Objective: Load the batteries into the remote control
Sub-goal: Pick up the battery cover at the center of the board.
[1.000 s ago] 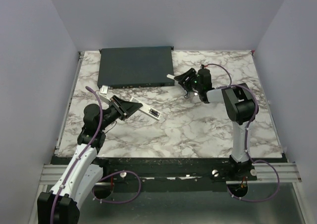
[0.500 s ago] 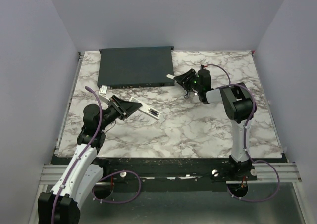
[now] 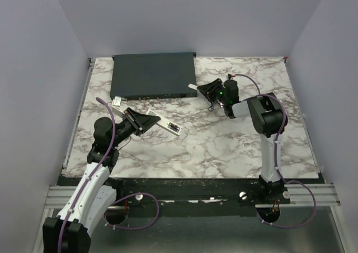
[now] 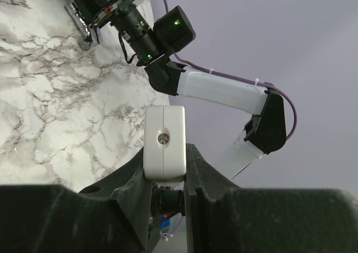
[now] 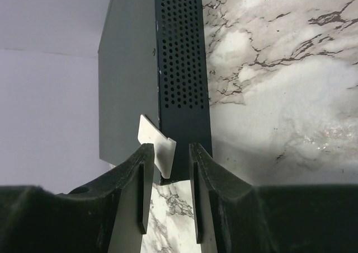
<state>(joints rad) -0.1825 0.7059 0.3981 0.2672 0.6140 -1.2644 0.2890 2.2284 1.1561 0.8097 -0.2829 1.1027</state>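
Observation:
The white remote control (image 3: 170,127) lies over the marble, one end clamped in my left gripper (image 3: 147,120). In the left wrist view its end face with a small screw (image 4: 164,138) sits squeezed between the left gripper's (image 4: 166,155) dark fingers. My right gripper (image 3: 203,90) is at the dark box's front right corner. Its fingers stand apart around a small white back cover (image 5: 155,144), which leans on the left finger and leaves a gap to the right one; the gripper (image 5: 169,148) is open. Dark batteries show in the remote's open compartment.
A large flat dark-grey box (image 3: 154,75) lies at the back of the marble table (image 3: 224,141), its perforated side (image 5: 182,68) right beyond the right fingers. The small white camera on my left gripper shows by the box's front left corner. Walls close in on three sides.
The right arm's elbow has drifted slightly left while its gripper stays by the box corner. The left arm and the remote have not moved.

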